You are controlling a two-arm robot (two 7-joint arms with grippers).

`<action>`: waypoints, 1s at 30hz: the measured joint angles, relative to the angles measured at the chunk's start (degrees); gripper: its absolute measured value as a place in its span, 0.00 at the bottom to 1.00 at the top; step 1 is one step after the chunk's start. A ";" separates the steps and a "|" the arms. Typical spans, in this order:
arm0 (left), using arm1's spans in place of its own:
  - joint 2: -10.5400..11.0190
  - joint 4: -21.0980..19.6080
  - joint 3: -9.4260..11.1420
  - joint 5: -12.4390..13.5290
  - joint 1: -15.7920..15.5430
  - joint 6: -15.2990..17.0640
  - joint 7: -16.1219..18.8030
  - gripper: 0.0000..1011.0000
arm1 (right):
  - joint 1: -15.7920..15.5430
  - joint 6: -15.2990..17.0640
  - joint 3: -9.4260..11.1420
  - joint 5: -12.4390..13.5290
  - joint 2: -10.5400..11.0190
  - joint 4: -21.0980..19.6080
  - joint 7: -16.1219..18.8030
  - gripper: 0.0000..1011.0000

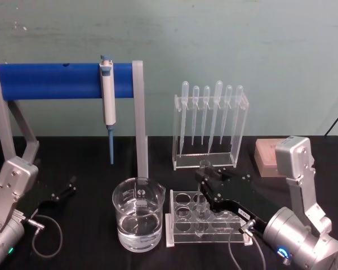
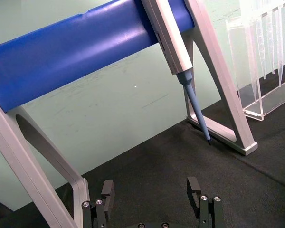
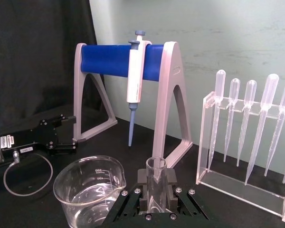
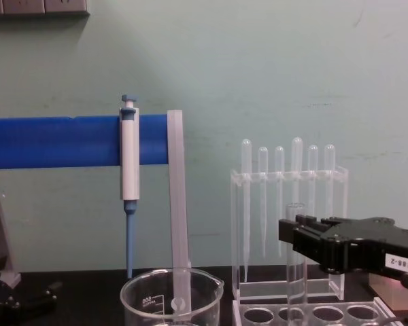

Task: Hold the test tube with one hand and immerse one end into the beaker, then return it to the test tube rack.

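Observation:
The test tube [image 1: 200, 205] stands upright in a hole of the clear rack [image 1: 180, 233], just right of the beaker [image 1: 138, 219], which holds clear liquid. My right gripper [image 1: 205, 177] reaches in from the right and is shut on the tube's upper part. In the right wrist view the test tube [image 3: 156, 166] rises between the fingers of my right gripper [image 3: 156, 190], with the beaker [image 3: 90, 187] beside it. In the chest view my right gripper [image 4: 294, 241] clamps the test tube [image 4: 296, 285], whose foot is still in the rack. My left gripper [image 1: 65, 188] rests open at the left.
A blue-barred stand [image 1: 50, 80] with a hanging pipette [image 1: 108, 104] stands behind the beaker. A clear holder of bulb pipettes [image 1: 210, 126] stands behind the rack. A pinkish block [image 1: 267, 157] lies at the back right. A cable loop [image 1: 48, 233] lies near the left arm.

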 joint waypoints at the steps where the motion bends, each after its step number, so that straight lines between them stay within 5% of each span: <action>1: 0.00 0.00 0.00 0.00 0.00 0.00 0.00 0.99 | 0.00 0.00 -0.02 -0.02 -0.02 0.02 0.01 0.22; 11: 0.00 0.00 0.00 0.00 0.00 0.00 0.00 0.99 | -0.07 -0.04 -0.05 -0.16 -0.17 0.17 0.21 0.26; 30: 0.00 0.00 0.00 0.00 0.00 0.00 0.00 0.99 | -1.61 0.91 1.56 -0.16 0.69 -4.25 -0.95 0.85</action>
